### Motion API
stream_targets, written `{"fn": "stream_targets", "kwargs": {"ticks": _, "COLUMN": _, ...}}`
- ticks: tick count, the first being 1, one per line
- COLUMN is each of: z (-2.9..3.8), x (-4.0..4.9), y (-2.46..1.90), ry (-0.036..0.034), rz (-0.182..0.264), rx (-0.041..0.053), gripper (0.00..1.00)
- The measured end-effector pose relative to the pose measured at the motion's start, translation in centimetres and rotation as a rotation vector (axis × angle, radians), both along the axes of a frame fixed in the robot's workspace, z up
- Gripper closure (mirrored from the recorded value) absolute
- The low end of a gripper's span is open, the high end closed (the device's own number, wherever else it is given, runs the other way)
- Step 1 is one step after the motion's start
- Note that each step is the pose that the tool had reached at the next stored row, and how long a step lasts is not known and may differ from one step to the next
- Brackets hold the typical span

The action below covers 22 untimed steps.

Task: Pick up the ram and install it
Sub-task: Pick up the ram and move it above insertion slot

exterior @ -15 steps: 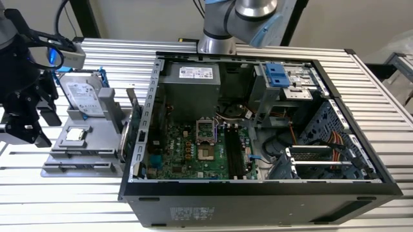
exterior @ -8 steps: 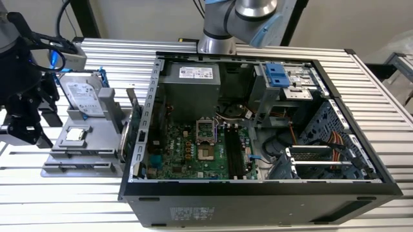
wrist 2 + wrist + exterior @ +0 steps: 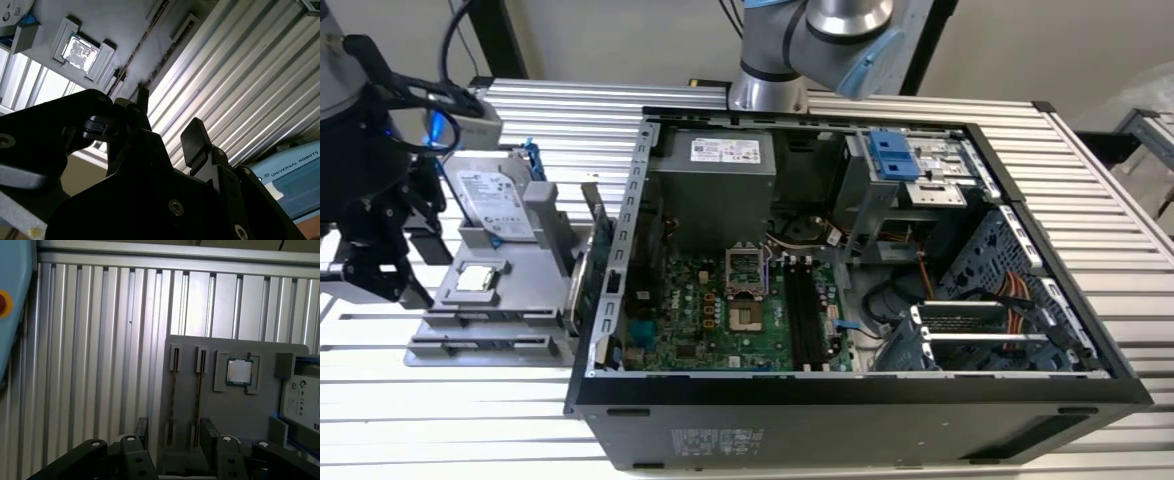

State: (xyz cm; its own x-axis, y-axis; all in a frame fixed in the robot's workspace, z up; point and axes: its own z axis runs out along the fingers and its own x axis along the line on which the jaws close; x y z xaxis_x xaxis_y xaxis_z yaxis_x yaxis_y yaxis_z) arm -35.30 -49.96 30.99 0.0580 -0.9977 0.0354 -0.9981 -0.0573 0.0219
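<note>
Our pincer (image 3: 175, 426) hangs released, holding nothing, its fingers (image 3: 209, 432) spread above the grey holder (image 3: 240, 415). We see the ram (image 3: 173, 395) standing on edge in a holder slot, near the desk's (image 3: 100, 365) edge at the exterior view's left, beside the open computer case (image 3: 854, 405).

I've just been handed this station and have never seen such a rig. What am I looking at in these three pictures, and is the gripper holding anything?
This is one robot arm working beside an open computer case on a ribbed metal table. The exterior view takes in the whole bench. The gripper hangs at that view's left, over a grey holder. Both wrist views come from cameras riding on the arm. In the first wrist view the holder carries the ram, standing on edge in a slot, a square processor chip and a hard drive. The gripper is open and holds nothing.
</note>
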Motion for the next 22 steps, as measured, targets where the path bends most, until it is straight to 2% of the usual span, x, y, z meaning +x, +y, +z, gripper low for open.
{"fn": "stream_targets", "kwargs": {"ticks": 22, "z": -1.29, "x": 0.16, "y": 0.2, "ry": 0.0, "rz": -0.003, "rx": 0.0001, "gripper": 0.0}}
